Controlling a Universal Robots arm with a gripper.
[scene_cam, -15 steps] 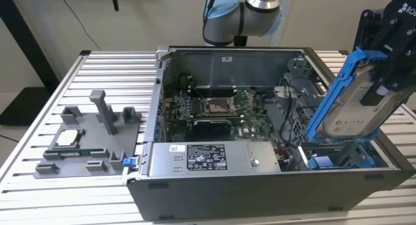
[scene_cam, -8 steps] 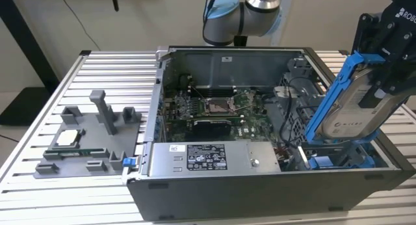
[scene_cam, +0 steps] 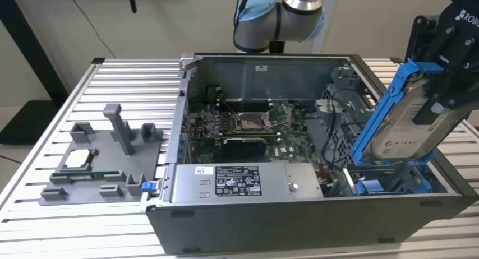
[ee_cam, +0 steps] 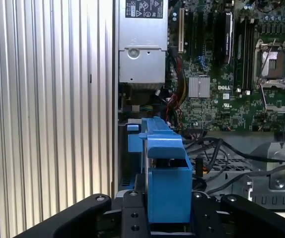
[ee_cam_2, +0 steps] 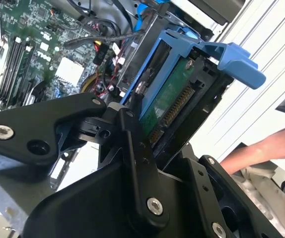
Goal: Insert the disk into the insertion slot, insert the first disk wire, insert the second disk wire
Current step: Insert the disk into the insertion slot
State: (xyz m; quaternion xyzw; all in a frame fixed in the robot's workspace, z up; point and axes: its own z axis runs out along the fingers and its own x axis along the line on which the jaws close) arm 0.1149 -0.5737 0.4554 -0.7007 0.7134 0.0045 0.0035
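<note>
Over the insertion slot (scene_cam: 393,183), the hand (scene_cam: 438,102) tight on the tilted disk (scene_cam: 404,133) (lower end nearest the slot)

A white printed label (scene_cam: 238,181) is sitting on top of the silver power-supply box (scene_cam: 299,180). A second label (scene_cam: 404,142) is lying on the disk (scene_cam: 418,116), and a small white sticker (scene_cam: 261,68) is clinging to the case's rear wall (scene_cam: 299,74). None of their print is coming through legibly.
</note>
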